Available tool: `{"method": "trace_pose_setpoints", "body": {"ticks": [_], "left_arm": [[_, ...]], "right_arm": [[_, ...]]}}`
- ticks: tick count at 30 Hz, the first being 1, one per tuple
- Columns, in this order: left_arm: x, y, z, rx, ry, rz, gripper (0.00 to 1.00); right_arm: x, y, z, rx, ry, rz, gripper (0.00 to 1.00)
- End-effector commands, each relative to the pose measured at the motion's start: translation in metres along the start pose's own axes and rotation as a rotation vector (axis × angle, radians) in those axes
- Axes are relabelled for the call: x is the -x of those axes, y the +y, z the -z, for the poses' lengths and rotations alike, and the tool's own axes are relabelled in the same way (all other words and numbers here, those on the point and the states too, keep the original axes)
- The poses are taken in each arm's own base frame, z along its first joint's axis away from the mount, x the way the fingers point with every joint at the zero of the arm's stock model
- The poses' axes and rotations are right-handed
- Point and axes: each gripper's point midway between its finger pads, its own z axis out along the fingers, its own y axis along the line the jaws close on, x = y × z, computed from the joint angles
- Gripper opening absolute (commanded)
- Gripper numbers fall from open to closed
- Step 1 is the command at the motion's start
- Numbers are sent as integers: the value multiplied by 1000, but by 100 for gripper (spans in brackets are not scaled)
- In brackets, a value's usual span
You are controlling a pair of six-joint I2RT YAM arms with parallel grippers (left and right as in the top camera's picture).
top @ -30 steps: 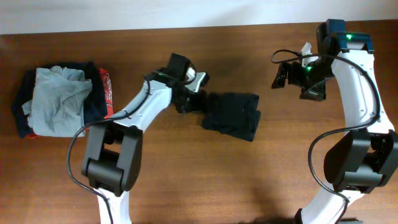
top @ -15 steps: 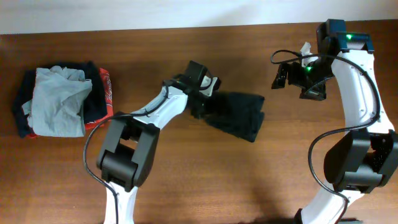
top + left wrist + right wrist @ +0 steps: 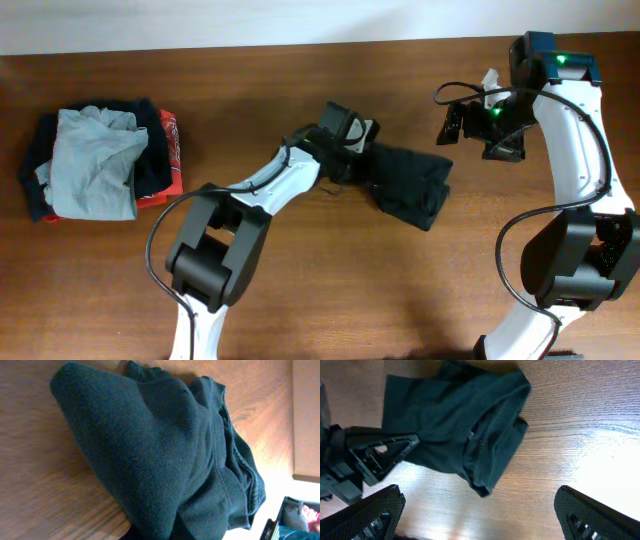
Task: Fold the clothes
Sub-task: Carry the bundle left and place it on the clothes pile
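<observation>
Bunched black T-shirt (image 3: 412, 185) well to the right of the garment pile (image 3: 95, 160), pinched at its pile-side edge by the closed left gripper (image 3: 368, 162), with the right gripper (image 3: 452, 122) farther right, spread wide, holding nothing.

Wooden table (image 3: 400, 295): 1 bunched black T-shirt (image 3: 410, 185), 1 pile of garments (image 3: 95, 165) well apart.

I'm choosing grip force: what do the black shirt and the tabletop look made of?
Black shirt: soft knit, probably cotton, matte; fine ribbed texture and stitched hems show. Tabletop: wood or wood-look laminate, slightly glossy; grain lines and glare.
</observation>
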Motion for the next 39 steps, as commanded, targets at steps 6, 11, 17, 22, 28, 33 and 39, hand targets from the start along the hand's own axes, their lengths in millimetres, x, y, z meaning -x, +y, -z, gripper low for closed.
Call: {"method": "trace_pose_setpoints", "body": {"ticks": [6,11,17,22,28,33,39], "left_arm": [[57,43,93,12,-170,106,1],[99,63,190,63,-384,115,1],[110,93,275,116,-534,172,1],[104,128,326,174,-609,230,1],[99,161,360,215,-669,284,1],[90,183,390,214,-712,312,1],[76,188,437,199,-779,310,1]], "right_arm": [[2,1,11,-6,-32,22,99],[2,1,11,-6,-30,22,99],[1,1,11,-6,-26,21,99],[0,1,10,-6,-24,21,99],[-1,1,10,-7,-20,20,99],[-1,1,10,-7,-20,20,99],[0,2,10,-6,-23,21,99]]}}
